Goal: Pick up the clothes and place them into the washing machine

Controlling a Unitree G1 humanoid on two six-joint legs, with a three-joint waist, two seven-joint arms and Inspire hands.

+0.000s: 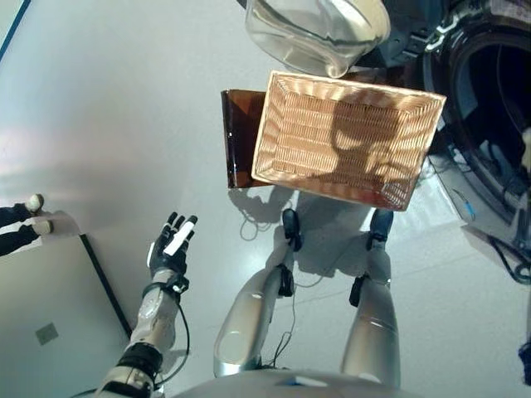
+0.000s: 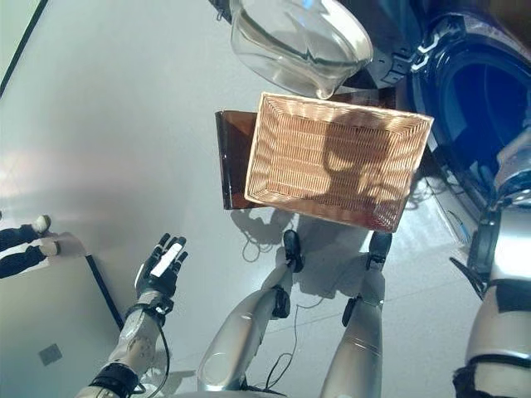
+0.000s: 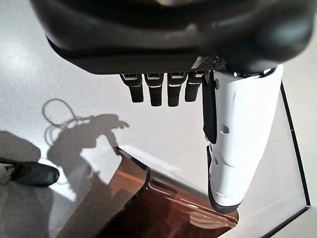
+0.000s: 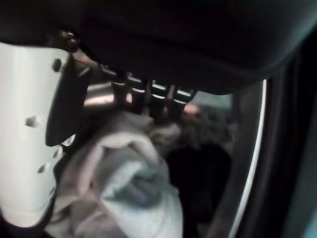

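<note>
A pale grey-white bundle of soft clothes (image 4: 124,188) lay just past the right hand (image 4: 29,144), against the dark opening of the washing machine (image 1: 489,124). The fingers (image 4: 148,96) were open and not gripping the cloth; the white-covered thumb stood beside the bundle. From the head views the right forearm showed, reaching toward the dark round drum opening at the robot's right.

The rectangular woven wicker basket (image 1: 286,162) sat in front of the robot, with no clothes in it, resting on a brown translucent stand (image 1: 236,137). The clear, rounded washing-machine door (image 2: 282,41) hung open just beyond the basket.

The left hand (image 1: 170,249) hovered over the grey floor (image 1: 108,124), well apart from the basket, its fingers (image 3: 156,91) straight and spread, holding nothing. A person's dark trouser legs and light shoes (image 1: 35,214) showed at the far left edge.
</note>
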